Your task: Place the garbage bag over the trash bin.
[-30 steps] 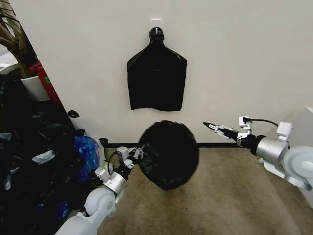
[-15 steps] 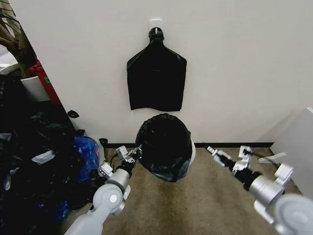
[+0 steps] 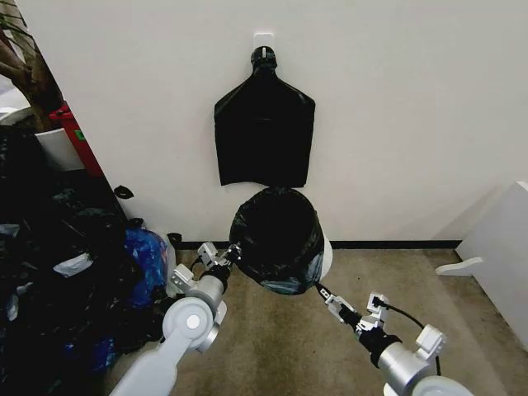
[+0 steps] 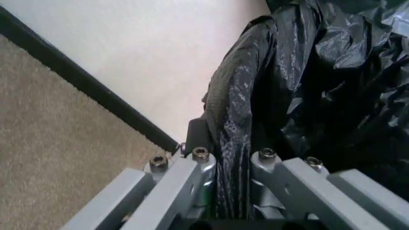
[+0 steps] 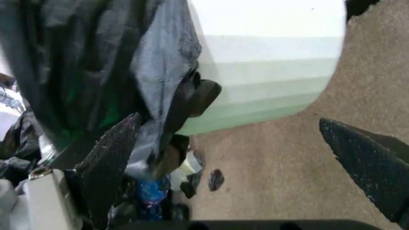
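Observation:
The glossy black garbage bag [image 3: 276,238] hangs around the cream-white trash bin [image 3: 327,257] by the wall; only a sliver of the bin's right side shows. My left gripper [image 3: 231,254] is at the bag's left edge, shut on a fold of it. In the left wrist view its fingers [image 4: 199,168] pinch the crinkled plastic of the garbage bag [image 4: 307,86]. My right gripper [image 3: 320,290] sits low under the bag's right front edge, open. The right wrist view shows that gripper [image 5: 236,167] spread wide beside the bag's hem [image 5: 96,57] and the bin's wall [image 5: 268,62].
A flat black bundle [image 3: 264,124] hangs from a wall hook above the bin. A heap of dark and blue bags [image 3: 74,272] fills the left side. A white panel [image 3: 503,256] stands at the right. Tan carpet [image 3: 280,346] lies in front.
The billowing bag has come down and settled around the bin. My right arm has swung from high on the right down to the bag's lower right edge. The left gripper has kept its hold.

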You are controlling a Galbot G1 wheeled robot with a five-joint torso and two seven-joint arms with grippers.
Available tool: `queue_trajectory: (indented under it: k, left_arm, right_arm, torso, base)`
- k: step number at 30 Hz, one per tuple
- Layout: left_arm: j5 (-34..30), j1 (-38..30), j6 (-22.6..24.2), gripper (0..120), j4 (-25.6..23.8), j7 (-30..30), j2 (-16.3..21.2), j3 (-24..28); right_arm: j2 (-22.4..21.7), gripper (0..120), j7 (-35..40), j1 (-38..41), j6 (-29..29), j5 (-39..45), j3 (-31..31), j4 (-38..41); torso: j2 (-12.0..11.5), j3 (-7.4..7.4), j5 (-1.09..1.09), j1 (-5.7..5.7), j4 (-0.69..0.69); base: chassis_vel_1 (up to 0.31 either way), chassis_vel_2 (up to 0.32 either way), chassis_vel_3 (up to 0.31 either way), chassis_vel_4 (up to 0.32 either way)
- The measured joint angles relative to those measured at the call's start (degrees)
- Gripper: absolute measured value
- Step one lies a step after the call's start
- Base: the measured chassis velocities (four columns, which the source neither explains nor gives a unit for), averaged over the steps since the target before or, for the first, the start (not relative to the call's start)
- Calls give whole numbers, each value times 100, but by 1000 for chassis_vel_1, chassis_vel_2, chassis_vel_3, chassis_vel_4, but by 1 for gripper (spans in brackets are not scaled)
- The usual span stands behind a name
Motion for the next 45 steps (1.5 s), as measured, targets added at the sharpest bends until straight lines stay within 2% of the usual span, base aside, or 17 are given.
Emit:
queue_trajectory:
  k: [10, 19, 31, 45]
  left_arm:
    - [-82, 77, 39, 4, -258, -117, -5, -11]
    - [-569, 149, 150, 4, -649, -522, -25, -26]
    - [-672, 252, 337, 4, -884, -778, -64, 21]
    - [-437, 23, 316, 4, -577, -811, -147, 40]
  right_arm:
    - [62, 100, 16, 270, 50, -60, -90, -319]
    - [21, 100, -549, 587, 381, -382, -45, -1054]
    - [18, 100, -950, 733, 663, -651, -19, -1249]
    - [-185, 100, -1443, -273, 1171, -1483, -47, -612]
  torso:
    - [0, 0, 0, 0, 0]
    - [0, 0, 0, 0, 0]
    - [0, 0, 0, 0, 0]
    - [0, 0, 0, 0, -1]
  base:
    - [0, 0, 0, 0]
    - [0, 0, 0, 0]
    - [0, 0, 0, 0]
    - [0, 0, 0, 0]
